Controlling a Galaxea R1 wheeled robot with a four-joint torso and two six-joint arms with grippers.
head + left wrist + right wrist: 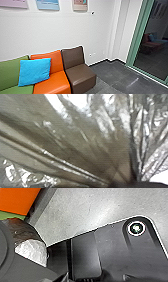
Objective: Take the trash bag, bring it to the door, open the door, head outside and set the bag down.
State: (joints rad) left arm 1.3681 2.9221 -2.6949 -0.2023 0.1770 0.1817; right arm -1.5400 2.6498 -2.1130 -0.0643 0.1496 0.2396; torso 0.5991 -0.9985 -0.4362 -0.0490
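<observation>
While my left gripper (123, 184) clamps the bunched trash bag (75, 141), I judge the carry underway, needing a firm hold clear of the orange seat (53, 81), my right gripper's state impossible to tell.

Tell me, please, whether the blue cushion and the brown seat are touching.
Apart: the head view shows the orange seat between the blue cushion and brown seat.
</observation>
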